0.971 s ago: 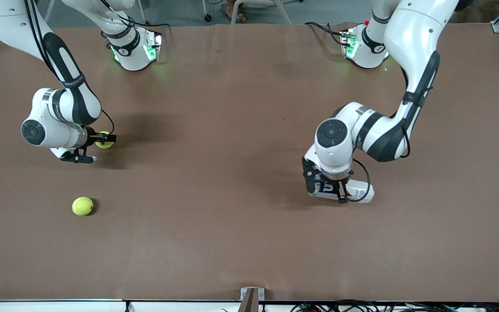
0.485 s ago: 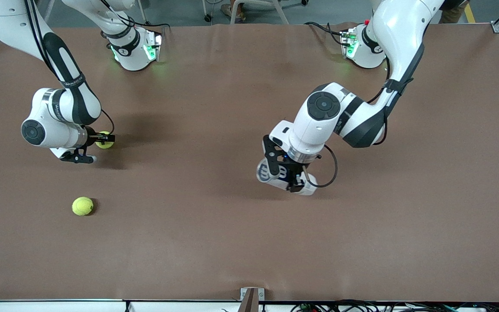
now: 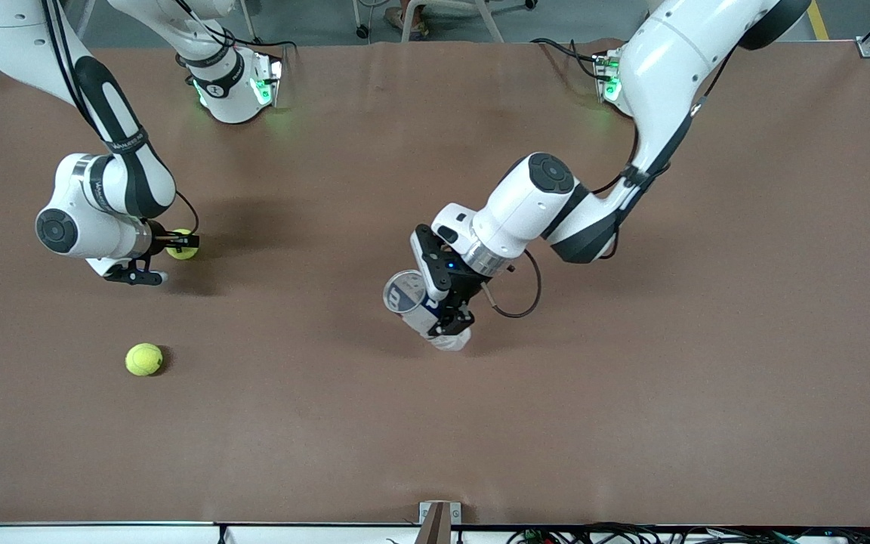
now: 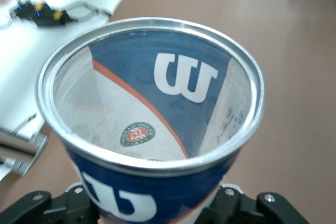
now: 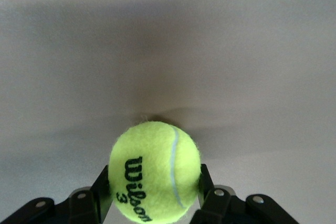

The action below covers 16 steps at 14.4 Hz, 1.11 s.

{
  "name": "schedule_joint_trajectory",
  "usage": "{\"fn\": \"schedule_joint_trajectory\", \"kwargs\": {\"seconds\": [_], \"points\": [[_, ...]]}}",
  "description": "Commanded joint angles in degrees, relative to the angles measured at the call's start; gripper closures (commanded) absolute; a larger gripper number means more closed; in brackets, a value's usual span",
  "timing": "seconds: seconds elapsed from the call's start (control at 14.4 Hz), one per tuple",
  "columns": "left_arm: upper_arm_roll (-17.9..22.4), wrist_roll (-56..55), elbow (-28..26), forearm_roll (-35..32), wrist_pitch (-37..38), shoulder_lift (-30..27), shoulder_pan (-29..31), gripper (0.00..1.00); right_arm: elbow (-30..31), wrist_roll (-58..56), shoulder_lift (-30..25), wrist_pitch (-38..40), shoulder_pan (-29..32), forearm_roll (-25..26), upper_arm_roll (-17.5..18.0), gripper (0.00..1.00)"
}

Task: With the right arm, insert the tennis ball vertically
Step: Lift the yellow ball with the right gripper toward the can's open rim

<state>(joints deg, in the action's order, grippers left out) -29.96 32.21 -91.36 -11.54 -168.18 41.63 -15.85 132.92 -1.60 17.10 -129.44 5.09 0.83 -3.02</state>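
Front view: the right gripper (image 3: pixel 182 243) sits low over the table (image 3: pixel 631 423) toward the right arm's end, fingers closed on a ball (image 3: pixel 180 246). A second ball (image 3: pixel 143 359) lies loose, apart from that gripper and nearer the camera. The left gripper (image 3: pixel 442 298), over mid-table, clamps a can (image 3: pixel 414 301), tilted, its open mouth turned toward the right arm.

Left wrist view: the can (image 4: pixel 152 129) is empty, its rim just above the closed fingers (image 4: pixel 239 208).

Right wrist view: the ball (image 5: pixel 155 171) is pinched between both fingers (image 5: pixel 207 192), table close beneath.

The ball looks secured but not yet inserted. Next, the can likely needs standing upright, and the right gripper must lift the ball, centre it over the mouth and lower it in.
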Motion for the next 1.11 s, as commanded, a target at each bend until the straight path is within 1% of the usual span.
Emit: {"fn": "schedule_joint_trajectory", "kwargs": {"seconds": [0.0, 0.14, 0.35, 0.55, 0.76, 0.83, 1.04], "points": [[-0.45, -3.10, 0.74, 0.91, -11.08, 4.58, -2.51, 0.30, -3.97, -0.16, -0.13, 4.17, 1.41, -0.13, 0.56, 0.62], [-0.45, -5.65, 0.65, 0.99, -17.33, 6.79, -4.27, 0.30, -8.80, -0.25, -0.04, 9.35, 1.42, -0.22, 0.64, 0.62], [-0.45, -9.43, 0.22, 0.91, -23.75, 10.04, -5.15, 0.31, -16.36, -0.16, -0.04, 17.79, 1.06, -0.30, 0.82, 0.62], [-0.45, -13.03, 0.22, 0.82, -25.52, 11.71, -5.86, 0.30, -22.16, -0.25, -0.13, 23.60, 0.71, -1.26, 0.99, 0.62], [-0.45, -14.71, 0.22, 0.90, -26.67, 13.73, -6.03, 0.30, -30.59, -1.56, -0.13, 32.20, -0.42, -6.18, 0.91, 0.64], [-0.45, -15.06, 0.22, 0.91, -26.67, 14.43, -6.03, 0.30, -32.79, -1.48, -0.13, 33.80, -1.30, -6.45, 0.91, 0.64], [-0.36, -16.82, -0.05, 0.82, -26.59, 14.88, -6.03, 0.28, -35.79, -0.95, -0.13, 33.90, -3.94, -6.45, 0.91, 0.64]]}}
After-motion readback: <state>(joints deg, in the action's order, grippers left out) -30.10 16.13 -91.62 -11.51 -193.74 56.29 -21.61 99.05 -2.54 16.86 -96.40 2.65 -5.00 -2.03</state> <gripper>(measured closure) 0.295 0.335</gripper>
